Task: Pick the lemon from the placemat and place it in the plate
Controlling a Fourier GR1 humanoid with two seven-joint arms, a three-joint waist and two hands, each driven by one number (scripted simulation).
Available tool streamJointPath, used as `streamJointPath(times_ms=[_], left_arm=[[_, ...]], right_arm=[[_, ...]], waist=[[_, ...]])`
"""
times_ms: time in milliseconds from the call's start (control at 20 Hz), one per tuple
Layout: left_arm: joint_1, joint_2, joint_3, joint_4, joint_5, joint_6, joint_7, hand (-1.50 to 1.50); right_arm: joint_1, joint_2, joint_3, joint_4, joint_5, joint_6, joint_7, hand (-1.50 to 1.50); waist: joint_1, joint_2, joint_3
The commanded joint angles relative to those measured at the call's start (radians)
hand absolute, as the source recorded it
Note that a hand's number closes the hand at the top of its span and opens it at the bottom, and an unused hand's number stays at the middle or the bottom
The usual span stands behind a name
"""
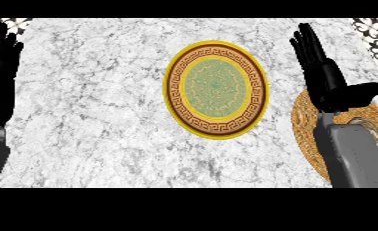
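- Head view: the plate (215, 89) lies on the marble counter (88, 115), near its middle.
- The right hand (325, 77) hovers over the placemat's (304, 125) far edge at the right, fingers straight, grasping nothing.
- The left hand (9, 70) rests open at the left edge (fingers up).
- The lemon is out of sight; I cannot tell where it lies.

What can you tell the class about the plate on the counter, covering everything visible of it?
The plate is round with a bright yellow rim, a brown band carrying a gold key pattern, and a pale green patterned centre. It lies flat on the white marbled counter, near the middle. Nothing rests on it and no lemon shows. Neither hand touches it; the woven placemat lies apart to its right.
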Motion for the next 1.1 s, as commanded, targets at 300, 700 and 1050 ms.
streamJointPath(times_ms=[300, 700, 1050], left_arm=[[0.173, -0.182, -0.184, 0.091, 0.085, -0.086, 0.068, 0.0], [0.178, -0.291, -0.265, 0.169, 0.11, -0.167, 0.026, 0.0], [0.186, -0.321, -0.282, 0.19, 0.087, -0.172, 0.003, 0.0]], right_arm=[[-0.128, -0.47, -0.044, -0.045, 0.089, 0.379, -0.081, 1.5], [-0.019, -0.515, -0.322, 0.503, -0.154, 0.695, -0.539, -1.5], [-0.025, -0.684, -0.201, 0.545, 0.059, 0.745, -0.675, -1.5]], waist=[[-0.042, 0.035, -0.018], [0.012, 0.03, 0.011], [0.021, 0.027, 0.01]])
